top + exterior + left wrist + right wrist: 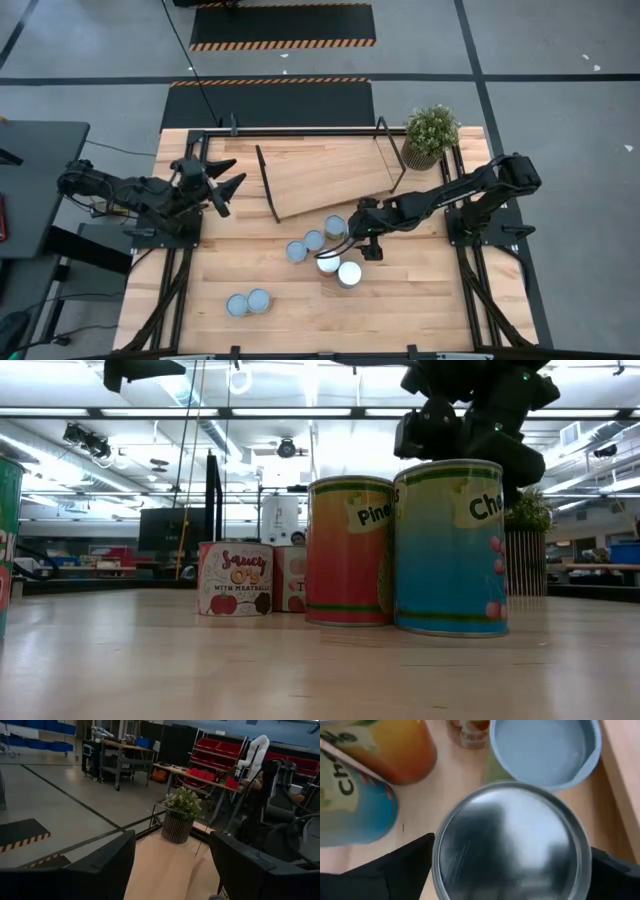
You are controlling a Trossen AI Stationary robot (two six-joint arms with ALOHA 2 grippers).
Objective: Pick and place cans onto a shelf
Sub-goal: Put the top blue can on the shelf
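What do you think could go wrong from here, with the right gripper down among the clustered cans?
The right gripper straddles a silver-topped can with its fingers open on either side. A pale-blue-topped can and the orange and blue cans stand close by, so closing or lifting could nudge or tip a neighbour. The shelf edge is also close, so a lifted can might clip it. The left gripper waits away from the cans.

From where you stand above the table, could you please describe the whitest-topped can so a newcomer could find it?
Find the wooden shelf lying mid-table; six cans cluster by its front edge. Yours is the white-topped can, farthest from the shelf, with the brightest top.
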